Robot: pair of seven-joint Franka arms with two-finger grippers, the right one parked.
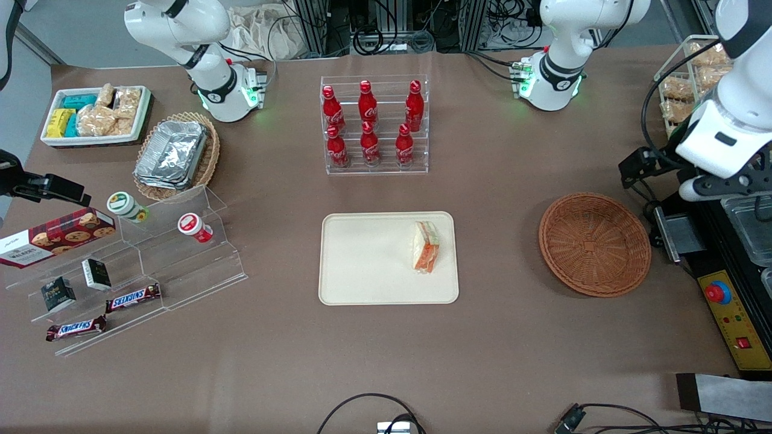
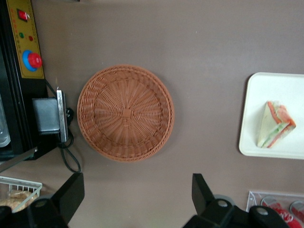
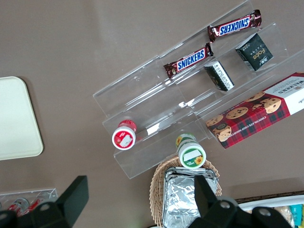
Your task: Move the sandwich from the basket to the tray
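One job left: clear away clean

On the tray (image 1: 368, 277), toward the basket-side edge: the sandwich (image 1: 424, 246), lying flat. Nothing in the basket (image 1: 594, 244). High over the working arm's end of the table, above bare cloth beside the basket: the gripper (image 2: 137, 197), jaws spread wide, holding nothing. Best to draw back toward the arm's own side.
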